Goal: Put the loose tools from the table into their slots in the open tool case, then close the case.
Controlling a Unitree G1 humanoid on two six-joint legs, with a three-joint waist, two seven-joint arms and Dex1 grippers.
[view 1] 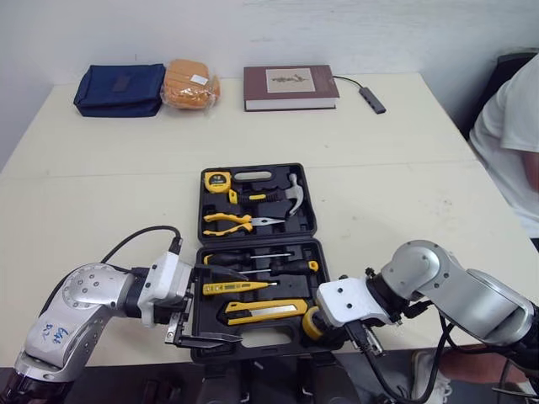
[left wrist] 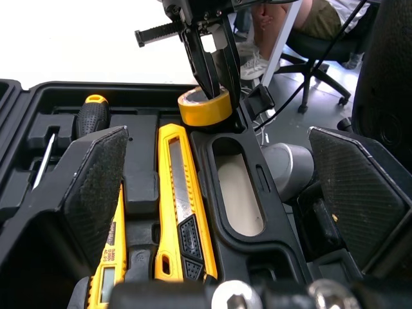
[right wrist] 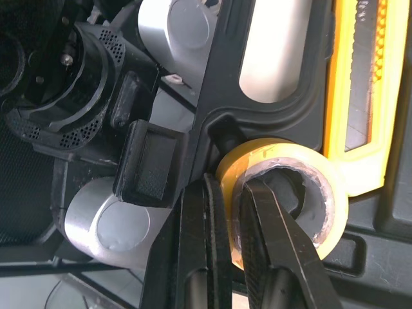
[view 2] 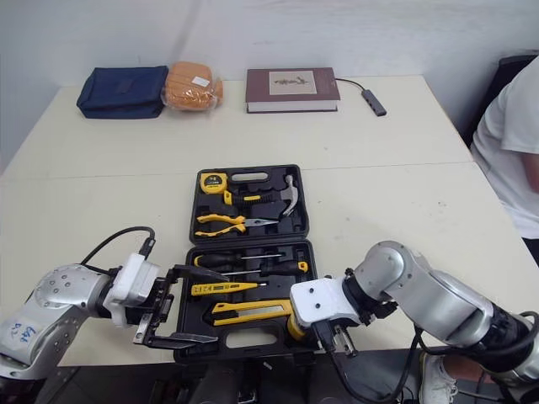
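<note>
The black tool case (view 1: 261, 338) lies open near the table's front edge. Its far half holds a tape measure (view 1: 218, 180), pliers (view 1: 232, 222) and a hammer (view 1: 282, 195). In the near half lie screwdrivers (view 1: 253, 257), a yellow tester (view 1: 238, 288) and a yellow utility knife (view 1: 268, 310). My right gripper (right wrist: 233, 193) is shut on the wall of a yellow tape roll (view 1: 312, 323) at the case's near right corner, one finger inside the roll. My left gripper (view 1: 215, 305) stands open at the case's near left side, its fingers (left wrist: 96, 187) spread over the tester and knife.
A navy pouch (view 1: 120, 89), an orange packet (view 1: 190, 83), a brown book (view 1: 290, 87) and a cabled adapter (view 1: 371, 98) lie along the table's far edge. A person in white (view 1: 509, 143) sits at the right. The case reaches the table's front edge.
</note>
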